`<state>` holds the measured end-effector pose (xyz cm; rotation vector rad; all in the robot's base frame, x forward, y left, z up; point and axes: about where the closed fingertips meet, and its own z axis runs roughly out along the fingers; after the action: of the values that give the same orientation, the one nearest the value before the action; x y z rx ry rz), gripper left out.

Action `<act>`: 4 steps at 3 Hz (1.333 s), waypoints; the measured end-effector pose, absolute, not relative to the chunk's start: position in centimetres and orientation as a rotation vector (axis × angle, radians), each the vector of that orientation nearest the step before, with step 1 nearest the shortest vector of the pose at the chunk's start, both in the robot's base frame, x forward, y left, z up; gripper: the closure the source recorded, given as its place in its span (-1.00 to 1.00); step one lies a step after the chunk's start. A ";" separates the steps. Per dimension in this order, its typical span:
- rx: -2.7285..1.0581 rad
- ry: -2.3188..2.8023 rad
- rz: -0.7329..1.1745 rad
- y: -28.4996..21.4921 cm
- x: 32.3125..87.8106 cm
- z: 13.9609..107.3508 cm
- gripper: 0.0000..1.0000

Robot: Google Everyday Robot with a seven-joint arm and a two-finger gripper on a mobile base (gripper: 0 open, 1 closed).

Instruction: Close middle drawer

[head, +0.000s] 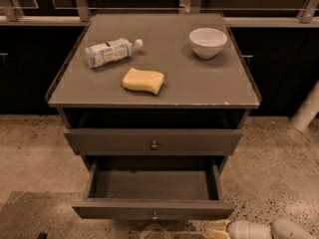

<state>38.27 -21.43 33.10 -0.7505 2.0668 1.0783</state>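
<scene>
Speckled floor [279, 173] surrounds the grey cabinet [199, 83], whose wide dark-grey middle drawer [154, 209] stands pulled out. The pale gripper [217, 229] is low beside the drawer's front; its grip I cannot tell. This looks like the pushing step; next, push the front further inward.

You have three loose items on the grey cabinet top [199, 86]: a labelled plastic bottle [110, 52] lying on its side at the rear left with its white cap pointing right, a white bowl [208, 42] standing upright at the rear right, and a yellow sponge [143, 80] lying flat left of centre, near the bottle but apart from it. Around the cabinet you will find speckled flooring [279, 173], a white post [306, 111] at the right edge and a metal rail [149, 9] along the dark wall behind.
</scene>
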 end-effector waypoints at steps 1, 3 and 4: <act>-0.788 2.016 1.054 -20.7 41.9 33.7 1.00; -0.867 1.984 0.991 -19.6 47.0 35.2 1.00; -0.872 1.983 0.986 -19.5 47.0 35.3 1.00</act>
<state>47.03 -19.49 35.32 -0.8715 1.9827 0.9863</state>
